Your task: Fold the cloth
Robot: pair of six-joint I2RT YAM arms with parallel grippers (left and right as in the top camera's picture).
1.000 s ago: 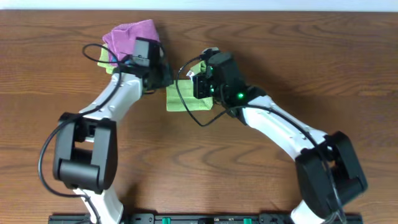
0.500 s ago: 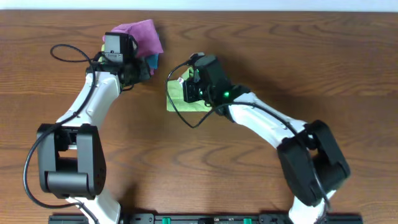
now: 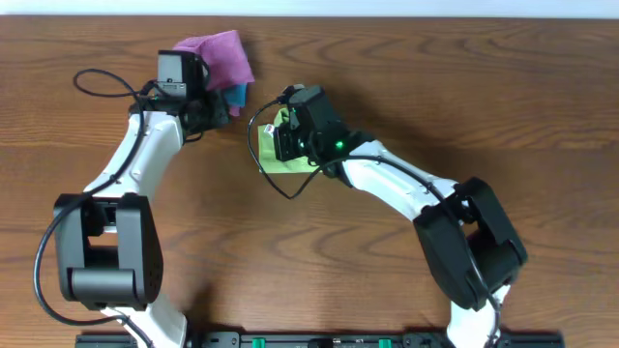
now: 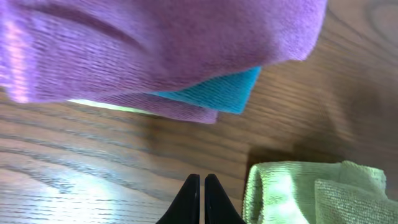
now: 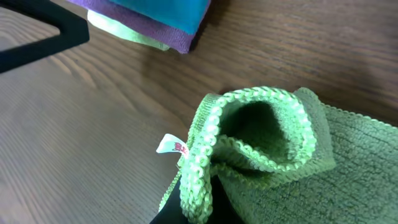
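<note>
Just above frame centre, the cloth [image 3: 276,162] lies folded; the right gripper [image 5: 196,199] pinches its raised hem beside a white tag [image 5: 171,146], red print unreadable. The left gripper [image 4: 200,196] is pressed together, empty.

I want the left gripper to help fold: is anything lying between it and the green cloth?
Nothing visible: only bare table separates the left gripper from the cloth. The purple cloth lies off that path.
</note>
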